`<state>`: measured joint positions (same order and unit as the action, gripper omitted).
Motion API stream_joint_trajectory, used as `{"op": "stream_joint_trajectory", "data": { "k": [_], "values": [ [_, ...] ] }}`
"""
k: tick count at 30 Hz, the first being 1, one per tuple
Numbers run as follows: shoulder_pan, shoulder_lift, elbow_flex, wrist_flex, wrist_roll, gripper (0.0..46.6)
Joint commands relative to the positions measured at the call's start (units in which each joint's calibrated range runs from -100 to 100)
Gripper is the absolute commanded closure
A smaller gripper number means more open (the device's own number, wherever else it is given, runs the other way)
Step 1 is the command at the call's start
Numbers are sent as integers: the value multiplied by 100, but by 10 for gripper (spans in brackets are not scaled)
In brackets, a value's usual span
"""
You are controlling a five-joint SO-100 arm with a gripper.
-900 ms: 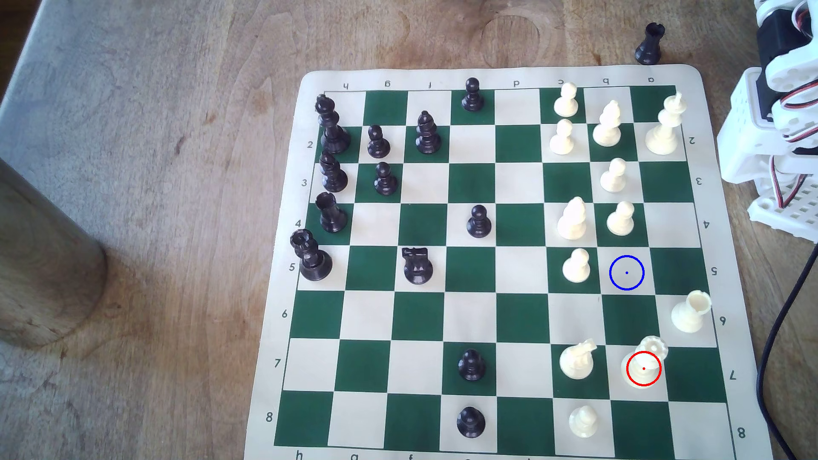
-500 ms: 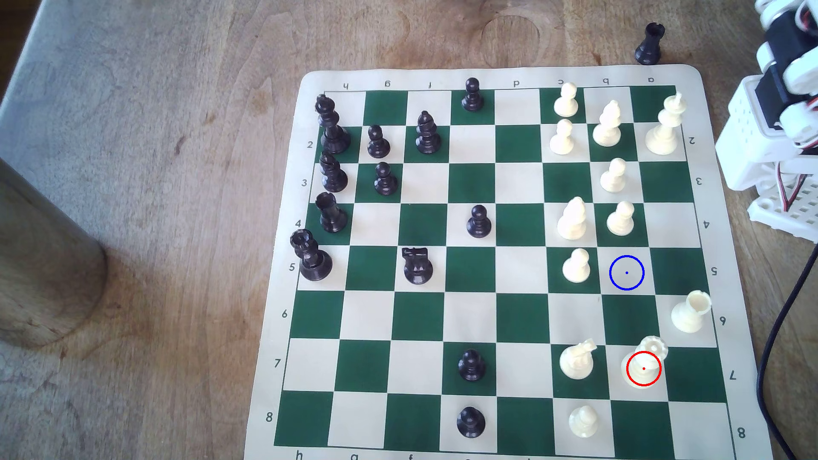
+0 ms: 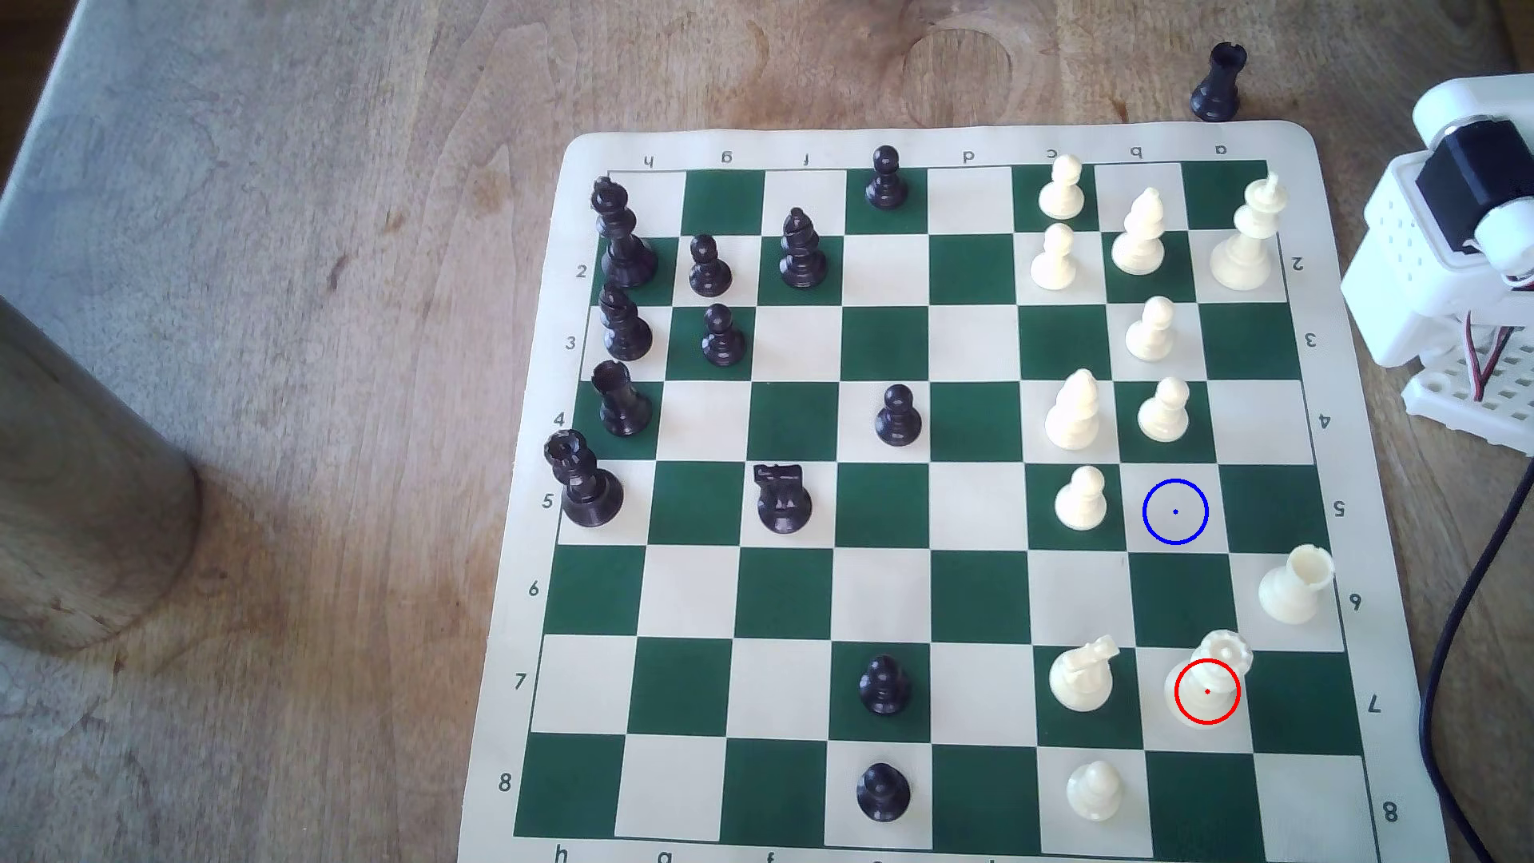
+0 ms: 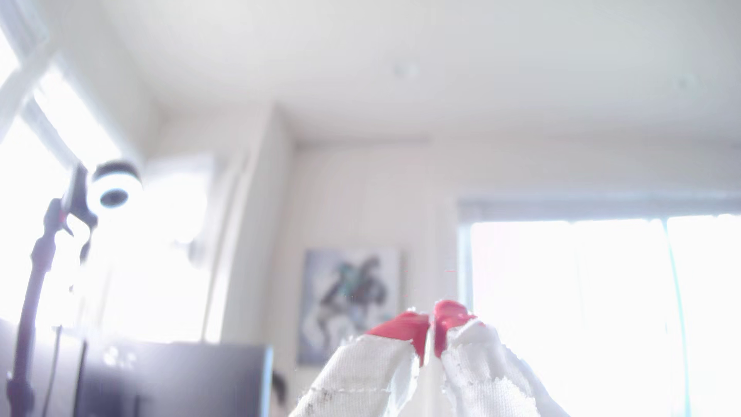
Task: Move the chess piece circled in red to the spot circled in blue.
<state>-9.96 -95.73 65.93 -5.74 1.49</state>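
Note:
The cream-white queen (image 3: 1212,680), with its toothed coronet, stands upright inside the red ring on a cream square near the exterior view's lower right. Two squares farther up the same file, the cream spot (image 3: 1175,512) ringed in blue holds no piece. In the wrist view my gripper (image 4: 432,316) points up at the room's far wall and ceiling. Its red-tipped fingers (image 4: 405,326) are pressed together with nothing between them. The white arm base (image 3: 1444,274) sits off the board at the exterior view's right edge.
A cream rook (image 3: 1293,589) stands right of the path between queen and spot. A cream knight (image 3: 1083,674) is left of the queen. Cream pawns (image 3: 1081,498) (image 3: 1164,409) stand left of and just above the spot. A black cable (image 3: 1461,597) runs beside the board's right edge.
The arm's upper links at the exterior view's right edge have swung up and out of the top corner, leaving the base and a black motor in sight. No piece has moved.

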Motion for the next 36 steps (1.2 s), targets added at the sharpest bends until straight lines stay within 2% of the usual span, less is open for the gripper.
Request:
{"op": "stream_joint_trajectory", "data": {
  "k": [1, 3, 5, 8, 9, 11, 12, 13, 14, 15, 19, 25, 28, 32, 36],
  "values": [
    [-229, 14, -809, 1819, -93, 464],
    [-494, 23, -1452, 3424, -39, 464],
    [-909, 141, -1906, 4677, -83, 464],
    [-1175, 354, -2132, 5570, -39, 463],
    [-1496, 574, -2314, 6225, -73, 454],
    [-1785, 795, -2395, 6749, -220, 433],
    [-1934, 871, -2386, 6954, -259, 403],
    [-2074, 939, -2323, 7068, -361, 343],
    [-2379, 982, -2114, 7167, -611, 301],
    [-2536, 982, -2005, 7208, -733, 286],
    [-2778, 1135, -1697, 7511, -840, 279],
    [-2841, 1703, -1226, 7593, -674, 278],
    [-2833, 2111, -1180, 7429, -669, 273],
    [-2786, 2960, -1253, 6946, -879, 268],
    [-3076, 3435, -1271, 7019, -972, 267]
  ]
}}
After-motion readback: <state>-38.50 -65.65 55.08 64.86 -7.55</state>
